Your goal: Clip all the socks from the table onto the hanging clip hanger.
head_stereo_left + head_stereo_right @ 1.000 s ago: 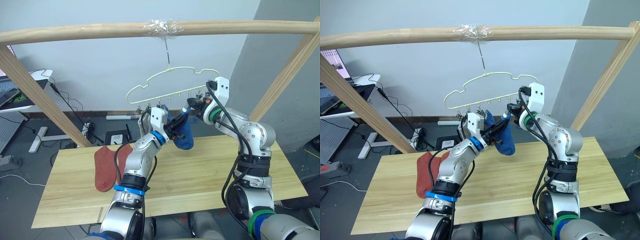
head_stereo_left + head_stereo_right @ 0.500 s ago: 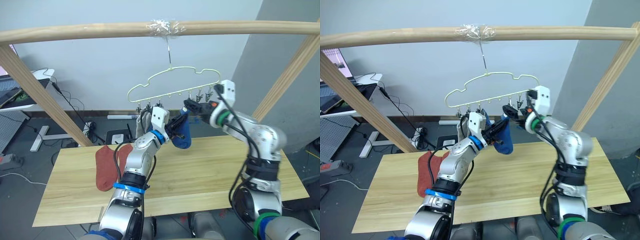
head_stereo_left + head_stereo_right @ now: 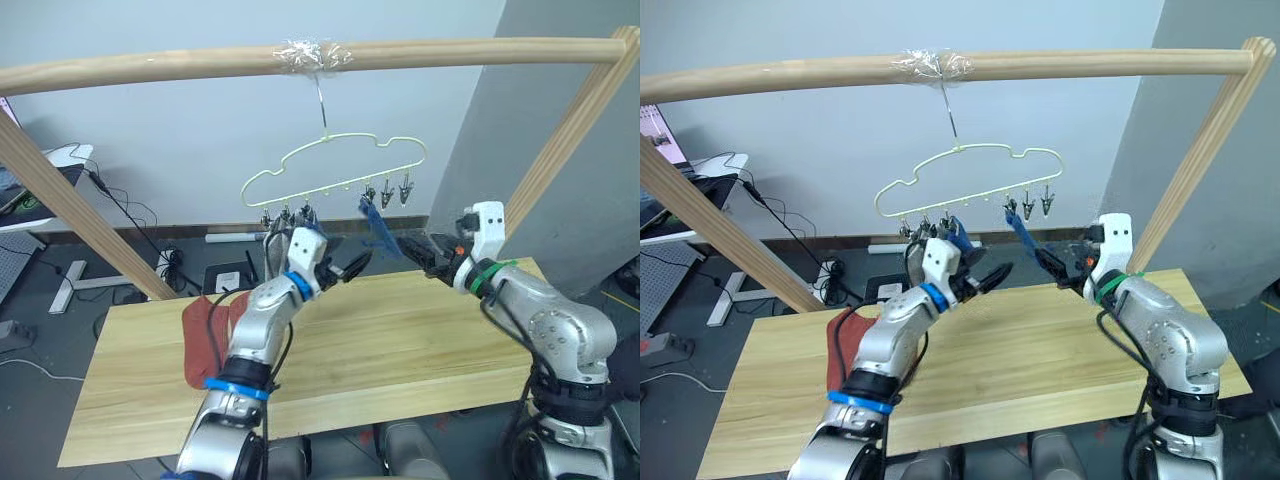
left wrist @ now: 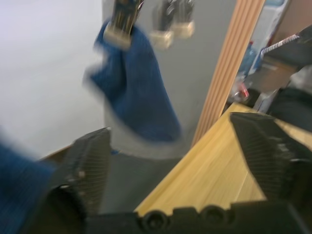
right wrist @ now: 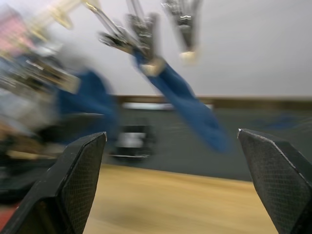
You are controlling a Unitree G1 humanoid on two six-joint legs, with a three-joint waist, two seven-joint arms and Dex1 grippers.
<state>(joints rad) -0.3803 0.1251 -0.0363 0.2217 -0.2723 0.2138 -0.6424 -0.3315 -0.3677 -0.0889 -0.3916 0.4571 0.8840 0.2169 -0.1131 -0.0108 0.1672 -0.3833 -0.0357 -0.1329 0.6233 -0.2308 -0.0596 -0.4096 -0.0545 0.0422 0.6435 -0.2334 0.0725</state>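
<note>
right wrist view: blue sock (image 5: 187, 108) hangs clipped on hanger (image 3: 330, 170), between both released tools (image 3: 352, 266) (image 3: 412, 249).

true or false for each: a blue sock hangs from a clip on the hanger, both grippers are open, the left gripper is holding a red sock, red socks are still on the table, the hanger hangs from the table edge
1. A blue sock hangs from a clip on the clip hanger. True.
2. The left gripper and the right gripper are both open. True.
3. The left gripper is holding a red sock. False: its fingers are apart and hold nothing.
4. Rust-red socks lie on the table. True, near its left end.
5. The hanger hangs from the table edge. False: its hook hangs from the wooden pole overhead, at a taped spot.
</note>
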